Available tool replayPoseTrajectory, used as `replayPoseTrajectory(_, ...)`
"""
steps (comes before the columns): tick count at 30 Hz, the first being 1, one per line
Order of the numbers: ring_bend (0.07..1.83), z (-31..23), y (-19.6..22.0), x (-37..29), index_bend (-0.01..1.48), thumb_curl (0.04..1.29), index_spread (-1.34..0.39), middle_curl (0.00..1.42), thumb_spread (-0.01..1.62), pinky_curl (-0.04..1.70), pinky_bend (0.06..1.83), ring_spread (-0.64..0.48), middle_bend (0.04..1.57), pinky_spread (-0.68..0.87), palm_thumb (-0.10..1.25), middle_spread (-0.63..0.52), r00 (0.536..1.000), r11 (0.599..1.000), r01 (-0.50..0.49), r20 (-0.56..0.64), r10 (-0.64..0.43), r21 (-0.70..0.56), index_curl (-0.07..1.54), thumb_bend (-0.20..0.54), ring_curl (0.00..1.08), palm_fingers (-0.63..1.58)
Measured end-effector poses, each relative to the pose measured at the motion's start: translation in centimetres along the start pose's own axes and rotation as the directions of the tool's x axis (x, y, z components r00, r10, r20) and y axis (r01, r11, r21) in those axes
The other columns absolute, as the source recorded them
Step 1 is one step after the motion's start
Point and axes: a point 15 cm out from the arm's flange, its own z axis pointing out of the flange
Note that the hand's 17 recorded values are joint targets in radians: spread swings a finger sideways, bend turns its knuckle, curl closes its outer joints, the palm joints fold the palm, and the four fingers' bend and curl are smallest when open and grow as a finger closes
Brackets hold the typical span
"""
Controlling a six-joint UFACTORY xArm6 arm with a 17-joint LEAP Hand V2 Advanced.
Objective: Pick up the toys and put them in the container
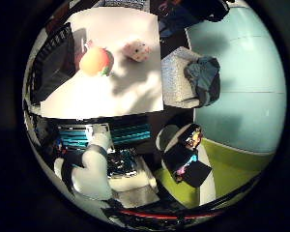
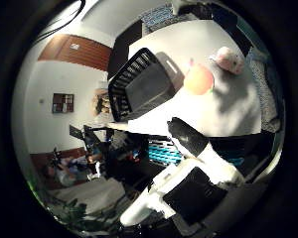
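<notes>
A white table [image 2: 223, 109] bears a black slatted container [image 2: 142, 83], standing open. Beside it lie a round orange peach-like toy [image 2: 199, 77] and a small pink and white toy [image 2: 226, 59]. The little finger side palm view shows the orange toy [image 1: 95, 61] and the small toy [image 1: 136, 49] on the table top [image 1: 116, 92], with the container's edge [image 1: 58, 48] next to them. My right hand [image 2: 194, 164] is at the table's near edge; its white and black fingers [image 1: 92, 172] are relaxed and hold nothing.
A grey upholstered chair [image 1: 188, 77] with dark cloth on it stands beside the table. A black box [image 1: 191, 162] with small items sits on a green floor area. Teal crates [image 1: 135, 130] and clutter lie under the table's near edge.
</notes>
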Motion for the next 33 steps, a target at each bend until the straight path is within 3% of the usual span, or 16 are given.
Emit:
replayPoseTrajectory(10,0.25,-1.8,-2.6,1.2,0.16,0.35,-0.38,0.28,1.11,0.30,0.42,0.21,0.19,0.44,0.67,0.01,1.000,1.000,-0.002,-0.017,0.002,0.006,0.30,-0.021,0.24,0.12)
replayPoseTrajectory(16,0.27,-1.3,-6.7,2.9,0.16,0.35,-0.36,0.29,1.11,0.30,0.45,0.21,0.19,0.44,0.67,0.03,0.999,1.000,-0.016,-0.029,0.017,0.012,0.28,-0.021,0.25,0.09)
replayPoseTrajectory(33,0.28,7.4,-16.4,9.4,0.16,0.37,-0.33,0.31,1.10,0.30,0.45,0.21,0.19,0.43,0.67,0.05,0.989,0.989,-0.147,-0.029,0.148,0.035,0.28,-0.021,0.26,0.08)
